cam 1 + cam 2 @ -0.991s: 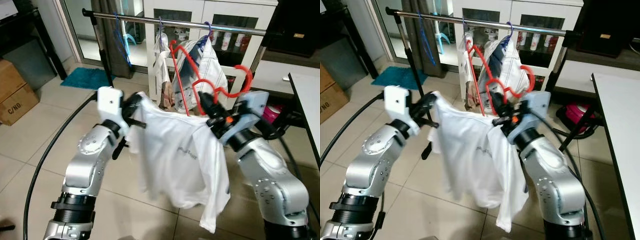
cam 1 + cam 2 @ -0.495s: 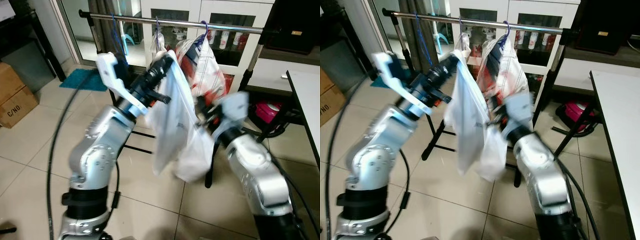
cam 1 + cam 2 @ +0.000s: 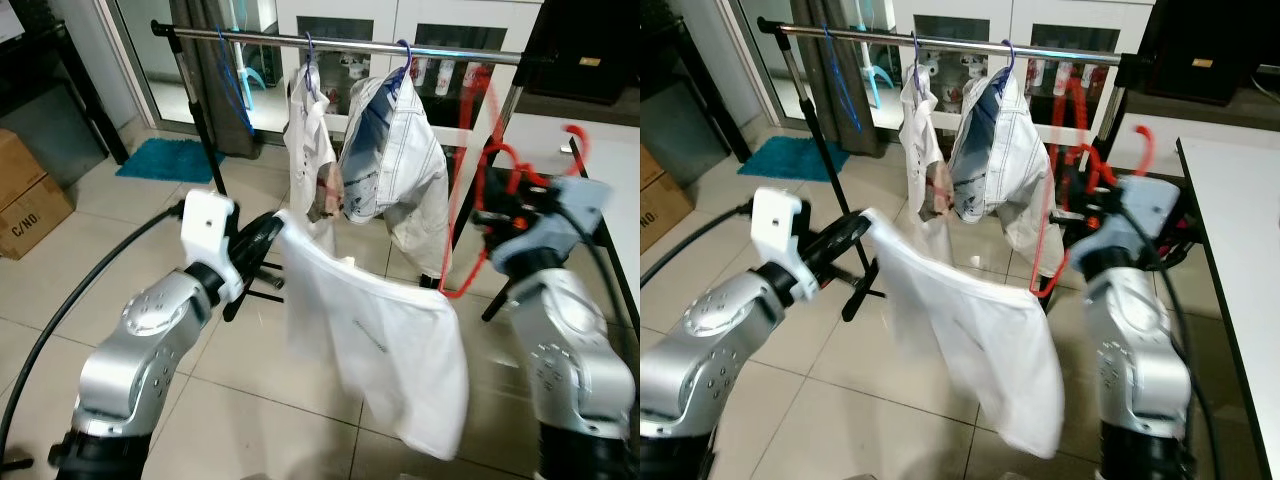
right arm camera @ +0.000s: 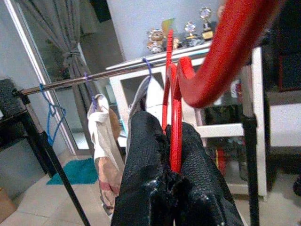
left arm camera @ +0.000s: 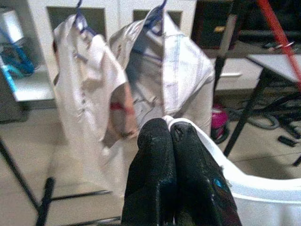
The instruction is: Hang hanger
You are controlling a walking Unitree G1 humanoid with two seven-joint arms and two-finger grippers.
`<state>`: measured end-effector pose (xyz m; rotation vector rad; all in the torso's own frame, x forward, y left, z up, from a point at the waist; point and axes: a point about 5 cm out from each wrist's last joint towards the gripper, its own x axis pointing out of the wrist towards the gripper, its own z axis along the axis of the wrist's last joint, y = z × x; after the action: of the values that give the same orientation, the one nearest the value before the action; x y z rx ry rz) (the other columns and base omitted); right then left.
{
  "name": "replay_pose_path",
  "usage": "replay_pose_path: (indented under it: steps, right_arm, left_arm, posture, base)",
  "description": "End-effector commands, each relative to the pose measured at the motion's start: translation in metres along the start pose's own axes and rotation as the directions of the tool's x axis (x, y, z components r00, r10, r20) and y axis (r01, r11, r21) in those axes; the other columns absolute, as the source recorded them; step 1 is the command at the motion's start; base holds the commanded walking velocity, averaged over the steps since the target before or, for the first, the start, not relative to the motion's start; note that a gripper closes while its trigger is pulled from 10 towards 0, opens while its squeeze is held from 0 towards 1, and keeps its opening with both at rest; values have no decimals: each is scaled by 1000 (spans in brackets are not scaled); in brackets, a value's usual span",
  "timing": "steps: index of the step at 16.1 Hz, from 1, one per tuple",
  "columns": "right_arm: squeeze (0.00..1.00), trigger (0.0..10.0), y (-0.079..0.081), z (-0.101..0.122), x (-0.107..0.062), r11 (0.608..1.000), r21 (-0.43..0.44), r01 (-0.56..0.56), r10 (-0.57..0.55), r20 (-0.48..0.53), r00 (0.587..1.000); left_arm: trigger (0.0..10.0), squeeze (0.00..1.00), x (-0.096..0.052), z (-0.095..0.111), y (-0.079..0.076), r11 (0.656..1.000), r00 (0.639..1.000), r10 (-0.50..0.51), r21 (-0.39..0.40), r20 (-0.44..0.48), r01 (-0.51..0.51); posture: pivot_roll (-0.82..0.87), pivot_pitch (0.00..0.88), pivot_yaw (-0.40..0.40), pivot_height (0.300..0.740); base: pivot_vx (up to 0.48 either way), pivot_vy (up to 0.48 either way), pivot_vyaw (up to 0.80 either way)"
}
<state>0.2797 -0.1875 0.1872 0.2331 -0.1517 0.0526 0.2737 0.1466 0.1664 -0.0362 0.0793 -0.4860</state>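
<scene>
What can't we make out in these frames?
- Whether the red hanger is inside the white T-shirt: head views are motion-blurred there.
- Print on the T-shirt: too small.
- Red hanger's full shape: cut off by the frame edge in the right wrist view, beyond the right gripper.
- How much cloth the left gripper pinches: its fingers cover the hem.

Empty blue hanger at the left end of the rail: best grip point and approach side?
Grip the blue hanger on its lower wire, coming from the robot's front-left. It hangs free on the rail, apart from the shirts to its right, and the rack's post is close on its left.
</scene>
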Motion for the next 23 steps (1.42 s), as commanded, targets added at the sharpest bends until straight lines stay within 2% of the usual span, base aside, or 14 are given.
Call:
replay_pose_path:
  steps: [1,3,5,6,8,11,13,15,17,18,19,21,22,23]
  right_arm:
    - [0,0,1,10,-6,1000,16,4,-5,35,999]
    - [0,0,-3,17,-11,991,119,59,-72,106,992]
    - [0,0,-3,25,-12,984,158,78,-104,166,981]
    - [0,0,0,27,-13,987,146,63,-88,172,981]
    - [0,0,6,26,-14,1000,19,10,-12,147,989]
    - [0,0,0,29,-17,990,125,70,-92,179,980]
    - [0,0,-7,36,-17,988,115,99,-121,212,970]
    - [0,0,-11,42,-18,989,108,96,-120,243,963]
    - [0,0,-13,55,-18,988,131,84,-119,295,948]
    - [0,0,-16,56,-17,984,151,92,-132,285,949]
    - [0,0,-21,47,-17,986,111,123,-146,225,963]
    - [0,0,-24,28,-25,988,-77,135,-126,112,986]
    - [0,0,-23,19,-31,985,-135,110,-104,49,993]
    - [0,0,-24,1,-43,981,-162,103,-115,-66,991]
  left_arm:
    - [0,0,-4,5,8,997,997,68,27,30,-69]
    - [0,0,-6,5,2,999,998,45,23,39,-46]
    - [0,0,-5,4,-12,1000,998,-18,-9,55,18]
    - [0,0,-3,7,-17,999,996,-37,-25,76,39]
    - [0,0,-1,11,-23,997,993,-60,-39,104,64]
    - [0,0,-4,13,-20,999,994,-39,-33,105,42]
    - [0,0,-8,9,-12,1000,997,13,-8,77,-13]
    - [0,0,-10,7,-10,999,997,32,-3,68,-31]
    - [0,0,-14,0,-10,999,999,26,47,26,-27]
    - [0,0,-14,-2,-11,998,1000,24,57,15,-25]
    - [0,0,-14,-3,-11,998,1000,25,54,16,-26]
    - [0,0,-14,-2,-13,998,999,26,49,22,-27]
    - [0,0,-14,-2,-13,998,999,26,48,24,-27]
    - [0,0,-15,-2,-12,998,999,35,43,30,-36]
  posture:
    - [-162,0,92,740]
    - [-167,14,99,740]
    - [-180,23,104,740]
    - [-183,29,101,740]
    - [-184,34,94,740]
    - [-182,36,86,740]
    - [-178,36,81,740]
    - [-172,35,77,740]
    - [-173,35,76,740]
    - [-179,34,76,740]
    - [-179,34,76,740]
    - [-178,29,76,740]
    - [-180,27,77,740]
    - [-180,25,77,740]
  base:
    - [0,0,0]
    - [0,0,0]
    - [0,0,0]
    - [0,0,0]
    - [0,0,0]
    - [0,0,0]
    - [0,0,0]
    - [0,0,0]
    - [0,0,0]
    - [0,0,0]
    - [0,0,0]
    - [0,0,0]
    - [0,0,0]
    - [0,0,0]
